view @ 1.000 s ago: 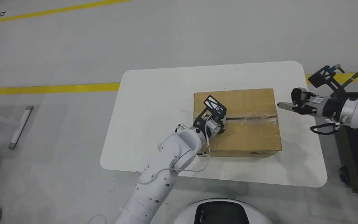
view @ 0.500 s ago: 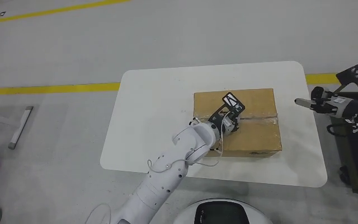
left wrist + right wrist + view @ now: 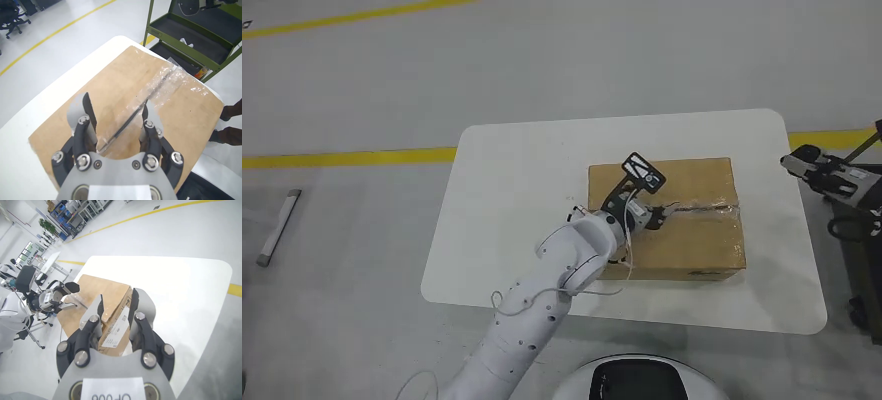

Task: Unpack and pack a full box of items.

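The box (image 3: 682, 235) lay on the table (image 3: 512, 200) with its flaps closed, and its taped seam (image 3: 151, 91) ran along the long axis of the top. The left gripper (image 3: 116, 106) hung just over the box top near mid-seam, spread wide and empty, straddling the seam, which ran on from it toward the box's far end. The right gripper (image 3: 117, 298), also parted and empty, sat well clear beyond that end, so the left arm looked the nearer one for working the tape.
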Available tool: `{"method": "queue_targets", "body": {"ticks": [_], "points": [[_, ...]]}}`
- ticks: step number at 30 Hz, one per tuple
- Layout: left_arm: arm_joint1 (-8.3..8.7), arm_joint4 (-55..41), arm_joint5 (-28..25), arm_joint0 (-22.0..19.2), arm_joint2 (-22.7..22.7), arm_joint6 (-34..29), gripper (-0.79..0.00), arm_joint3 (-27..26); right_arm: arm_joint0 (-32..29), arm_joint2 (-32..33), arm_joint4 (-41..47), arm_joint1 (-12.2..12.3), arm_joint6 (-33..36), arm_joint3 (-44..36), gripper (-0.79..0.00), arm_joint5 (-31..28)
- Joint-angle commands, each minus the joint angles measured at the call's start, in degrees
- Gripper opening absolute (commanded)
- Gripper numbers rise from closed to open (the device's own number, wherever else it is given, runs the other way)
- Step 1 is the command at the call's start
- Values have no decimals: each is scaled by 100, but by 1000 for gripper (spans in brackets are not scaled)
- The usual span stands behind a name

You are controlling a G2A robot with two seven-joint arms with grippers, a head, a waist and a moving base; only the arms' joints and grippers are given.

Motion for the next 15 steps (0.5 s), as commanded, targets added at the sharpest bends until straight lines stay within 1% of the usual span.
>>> {"method": "queue_targets", "body": {"ticks": [1,4,9,11,14,15], "points": [[57,59,51,232,-212,-43,0,-315,-30,-61,-25,-16,-130,-86,-785,28],[149,183,-1,518,-557,-122,0,-741,-81,-211,-81,-50,-388,-254,-785,131],[304,635,112,1030,-1242,-253,0,-1390,-161,-604,-375,-116,-795,-764,-785,284],[360,848,235,1259,-1542,-284,0,-1658,-187,-780,-906,-134,-975,-1084,-785,318],[428,1020,376,1595,-1960,-295,0,-1993,-234,-1128,-1394,-181,-1249,-1519,-785,482],[448,1088,415,1689,-2095,-293,0,-2089,-219,-1238,-1823,-186,-1294,-1687,-785,511]]}}
